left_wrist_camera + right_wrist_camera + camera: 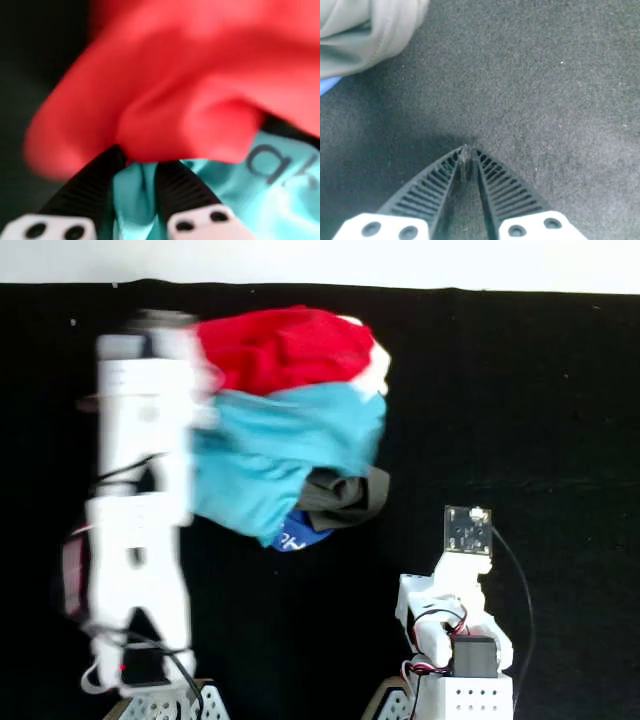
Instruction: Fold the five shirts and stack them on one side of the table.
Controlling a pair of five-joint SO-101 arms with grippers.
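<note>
Your left gripper (pixel 137 161) sits at the left flank of the shirt heap. As I read it, it is clenched on a bunched fold of the teal shirt (pixel 285 440), since teal cloth fills the narrow gap between the jaws. The red shirt (pixel 285 345) lies just beyond the tips, touching the teal shirt and overlapping its far side.

Outward from there, the heap runs from the far edge of the desk (pixel 530 390) towards the near edge. Red lies farthest, teal in the middle, and a grey shirt (pixel 345 495) and a blue shirt (pixel 295 537) stick out from under the teal one on the near side. A strip of white shirt (pixel 378 365) shows at the right side of the red one. None of the five is folded, and they lie tangled rather than stacked.

Your right gripper (pixel 466 150) is closed on nothing, low over bare desk near the near edge. The grey shirt lies ahead of it and off to one side, apart from the tips.

Finding: the heap lies to the right of the left gripper, against it, and well away from the right gripper. The left arm is the nearer, so separating the teal shirt falls to it.
</note>
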